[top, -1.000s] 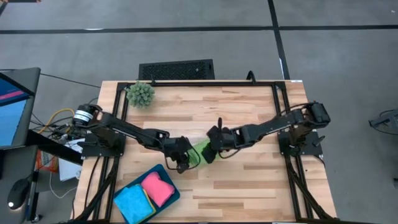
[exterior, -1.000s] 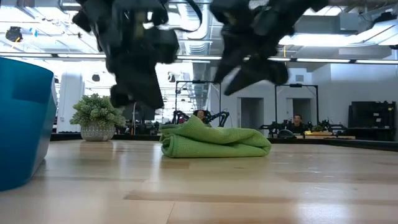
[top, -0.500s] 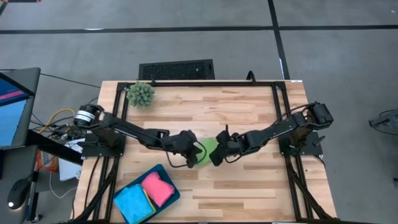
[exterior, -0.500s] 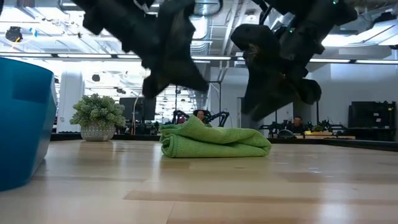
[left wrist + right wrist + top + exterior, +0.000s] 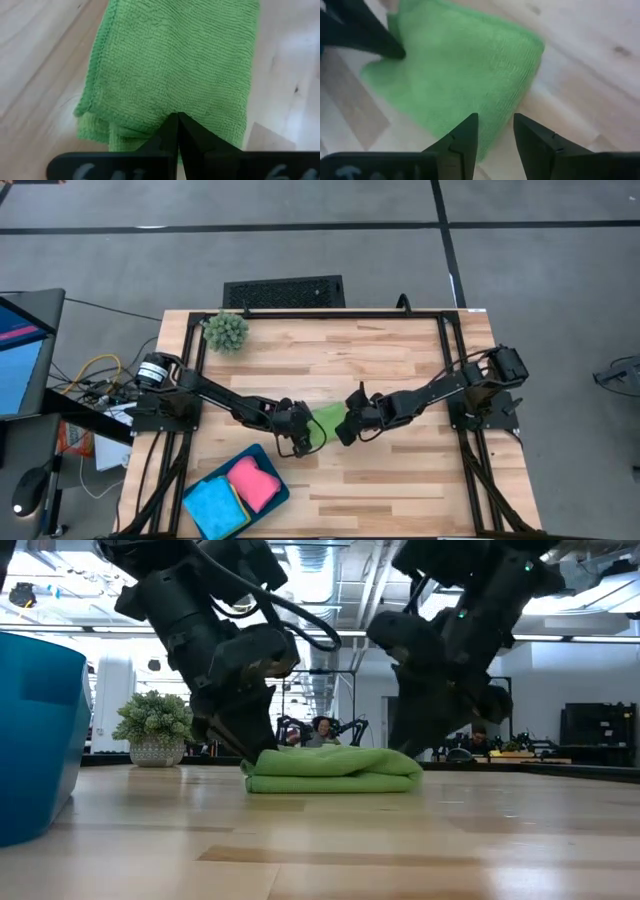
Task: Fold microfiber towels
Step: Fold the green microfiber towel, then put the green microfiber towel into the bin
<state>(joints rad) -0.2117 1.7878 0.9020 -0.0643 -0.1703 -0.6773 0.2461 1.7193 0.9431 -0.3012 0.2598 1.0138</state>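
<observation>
A green microfiber towel (image 5: 328, 418) lies folded flat on the wooden table (image 5: 400, 360), near its middle. My left gripper (image 5: 177, 119) is shut, and its tips sit on the towel's top at its left end (image 5: 262, 756). My right gripper (image 5: 495, 122) is open at the towel's right end. One of its fingers (image 5: 467, 131) is over the towel's edge and the other (image 5: 525, 131) is over bare wood. A pink towel (image 5: 252, 483) and a blue towel (image 5: 215, 505) lie in the teal tray (image 5: 268, 455). My left gripper presses its shut fingertips down on the towel's top layer (image 5: 175, 102), close to the left end of the fold. It comes slanting down from the table's left. The towel lies flat on the table under it. My right gripper straddles the towel's right edge (image 5: 487, 137). I cannot tell whether it touches the cloth.
The teal tray (image 5: 35, 730) stands at the near left corner. A spiky green ball plant (image 5: 226, 330) sits at the far left. Bare wood lies to the right of the towel and beyond it.
Both grippers have come down to the green towel, the left onto its left end and the right to its right end. The towel's raised hump has been flattened, so the fold lies lower and more level than before.
</observation>
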